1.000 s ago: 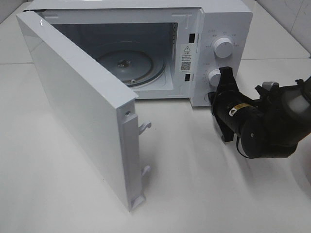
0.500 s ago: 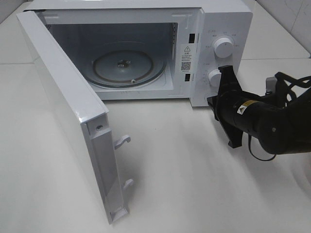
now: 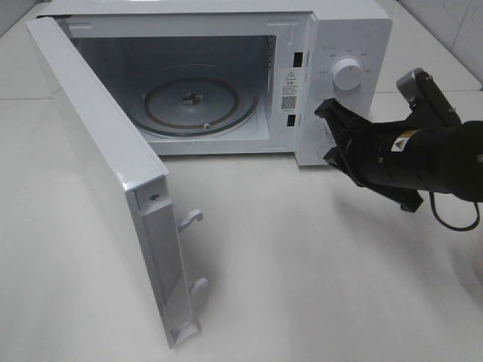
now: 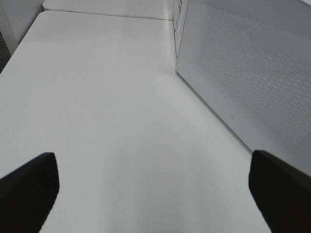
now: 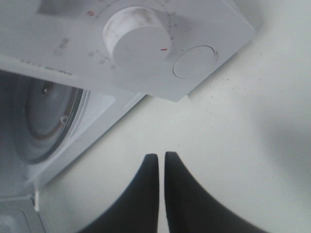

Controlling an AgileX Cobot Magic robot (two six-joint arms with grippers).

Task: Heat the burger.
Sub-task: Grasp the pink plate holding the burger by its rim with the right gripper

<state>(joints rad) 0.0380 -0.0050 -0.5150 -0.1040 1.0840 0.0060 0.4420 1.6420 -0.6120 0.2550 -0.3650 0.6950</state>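
The burger is out of view in every frame. The white microwave (image 3: 355, 30) stands at the back with its door (image 3: 98, 166) swung wide open, and the glass turntable (image 3: 192, 102) inside is bare. My right gripper (image 3: 324, 115) is shut and holds nothing. Its tips are close in front of the control panel, covering the lower knob below the upper knob (image 3: 347, 74). In the right wrist view the shut gripper (image 5: 161, 158) points toward a knob (image 5: 133, 36) and a round button (image 5: 194, 61). My left gripper (image 4: 155, 194) is open and empty, low over the table beside the door's outer face (image 4: 243, 73).
The open door juts far out over the white table (image 3: 302, 286) on the left side, with its latch hooks (image 3: 192, 219) sticking out. A black cable (image 3: 453, 222) loops under the right arm. A tiled wall (image 3: 453, 23) rises at the back right.
The door swung further open to the left, then stopped. My right arm rose and turned, bringing the shut gripper up in front of the lower knob.
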